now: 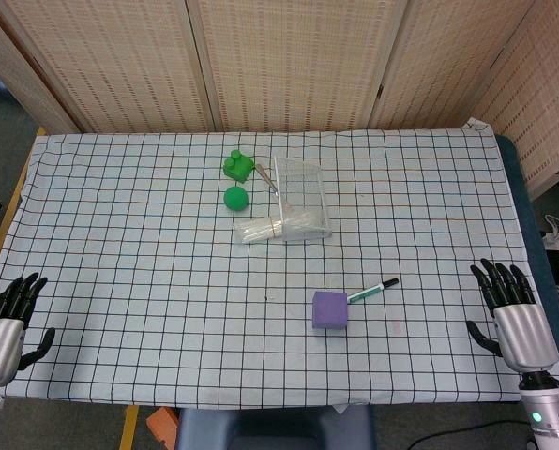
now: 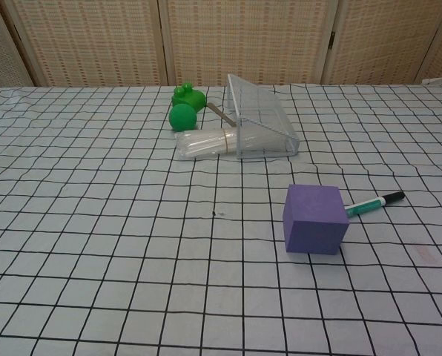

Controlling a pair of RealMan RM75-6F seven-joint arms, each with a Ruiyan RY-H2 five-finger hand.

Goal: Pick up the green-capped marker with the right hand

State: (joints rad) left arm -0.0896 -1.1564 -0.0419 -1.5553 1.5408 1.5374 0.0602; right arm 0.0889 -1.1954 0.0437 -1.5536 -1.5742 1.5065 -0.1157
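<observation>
**gridfan:** so where's the green-capped marker (image 1: pixel 373 291) sitting? I see it lying flat on the bench (image 1: pixel 120 281), out to the right of centre, with one end touching or at least right up against the purple cube (image 1: pixel 330 308). Black tip points away toward the far right

**armwatcher:** yep, and the chest view makes it clearer: the marker's green end tucks in just behind the cube's upper right corner, while the rest of the barrel lies out in the open. My guess is that's why the right hand gets the job, since the pen is on its half and angled toward that side

**gridfan:** what are the hands doing though?

**armwatcher:** nothing yet. The right hand (image 1: pixel 514 314) rests at the near right edge of the bench, fingers (image 1: pixel 501 279) spread and pointing forward, holding nothing. It's well apart from the marker. The left hand (image 1: pixel 7 319) mirrors it at the near left edge, also splayed and empty. Looks like a parked start pose to me

**gridfan:** and the stuff at the back?

**armwatcher:** clear plastic box (image 1: pixel 301 200) tipped on its side with a bundle of white sticks (image 1: pixel 264 229) by it, plus a green ball (image 1: pixel 235 198) and a green block (image 1: pixel 238 166) just behind. All well away from the pen, so I doubt they matter. The cube is the only thing crowding the grasp, so I'd go for the free end
</observation>
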